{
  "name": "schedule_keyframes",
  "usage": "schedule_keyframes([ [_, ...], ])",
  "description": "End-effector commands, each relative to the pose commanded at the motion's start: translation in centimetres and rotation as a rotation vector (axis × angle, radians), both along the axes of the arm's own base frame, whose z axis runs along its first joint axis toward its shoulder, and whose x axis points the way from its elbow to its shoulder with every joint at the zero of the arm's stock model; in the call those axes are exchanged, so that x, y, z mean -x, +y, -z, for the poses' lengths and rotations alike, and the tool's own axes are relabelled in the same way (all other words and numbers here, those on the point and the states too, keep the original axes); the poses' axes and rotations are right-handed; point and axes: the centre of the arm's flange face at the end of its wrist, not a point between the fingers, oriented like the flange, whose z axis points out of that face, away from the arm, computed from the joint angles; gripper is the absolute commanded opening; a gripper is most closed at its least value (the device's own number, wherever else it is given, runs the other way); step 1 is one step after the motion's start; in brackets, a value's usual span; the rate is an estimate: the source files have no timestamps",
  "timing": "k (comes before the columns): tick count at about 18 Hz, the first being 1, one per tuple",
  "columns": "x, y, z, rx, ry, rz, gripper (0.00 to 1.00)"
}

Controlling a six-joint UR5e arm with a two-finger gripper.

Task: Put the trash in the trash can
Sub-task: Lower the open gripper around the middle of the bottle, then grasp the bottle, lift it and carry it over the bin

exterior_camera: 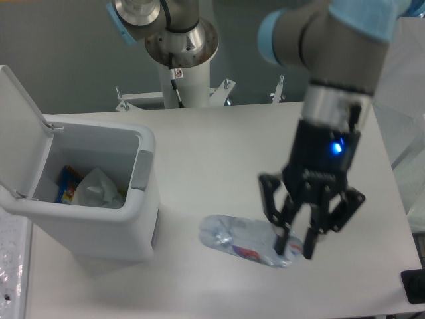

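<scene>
The clear, bluish crinkled bottle (242,239) hangs nearly level well above the table, right of the trash can. My gripper (295,245) points down and is shut on the bottle's right end, one finger on each side. The white trash can (99,232) stands at the left with its flip lid (20,119) raised and a grey panel (141,169) at its rim. The crumpled white tissue (96,189) lies inside it.
A colourful wrapper (68,183) lies in the can beside the tissue. The arm's base column (182,50) rises at the table's back edge. A black object (414,286) sits at the front right corner.
</scene>
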Motion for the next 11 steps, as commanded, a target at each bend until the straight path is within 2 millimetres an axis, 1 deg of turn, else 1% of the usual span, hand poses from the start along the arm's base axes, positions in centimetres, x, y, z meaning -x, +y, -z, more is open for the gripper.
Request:
schedule_keyframes([
  [3,-2.9,0.3,-2.3,-0.025,0.031,0.033,0.0],
  [6,-5.3,-0.3,-4.7,-0.058,0.052,0.061,0.0],
  [8,-6.0,-0.5,-5.4,-0.064,0.056,0.063,0.0],
  [9,-6.6,-0.5,-5.6,-0.068,0.057,0.073,0.0],
  [10,-7.5,-0.4,-5.7,-0.072,0.055,0.089,0.0],
  [11,-7.8,-0.4,-5.5,-0.069,0.049,0.092,0.0],
])
